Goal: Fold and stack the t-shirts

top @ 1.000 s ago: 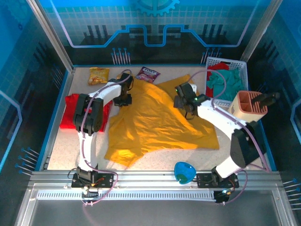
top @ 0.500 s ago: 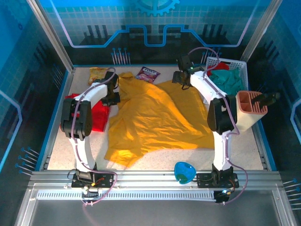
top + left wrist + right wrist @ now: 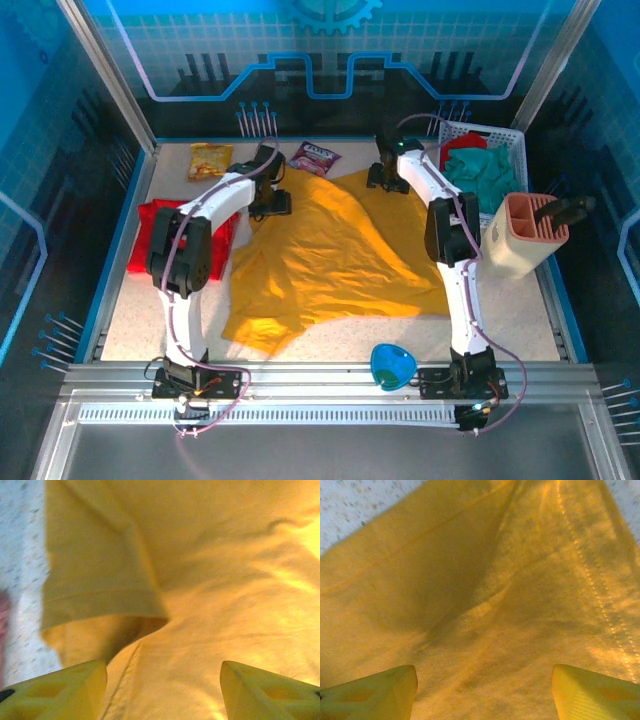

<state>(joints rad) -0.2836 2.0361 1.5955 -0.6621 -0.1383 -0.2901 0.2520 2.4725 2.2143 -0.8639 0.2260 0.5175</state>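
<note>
While they hang over the mustard-yellow t-shirt [image 3: 340, 250], the left gripper [image 3: 162, 667] and right gripper [image 3: 484, 667] stand wide open, gripping nothing.

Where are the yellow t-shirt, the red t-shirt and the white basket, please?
yellow t-shirt [image 3: 340, 260]: top view, middle of its spread-out body.
red t-shirt [image 3: 148, 240]: top view, its uncovered left part.
white basket [image 3: 485, 129]: top view, its far rim.

T-shirt [image 3: 340, 250] between second t-shirt [image 3: 148, 240] and basket [image 3: 485, 128]
</note>
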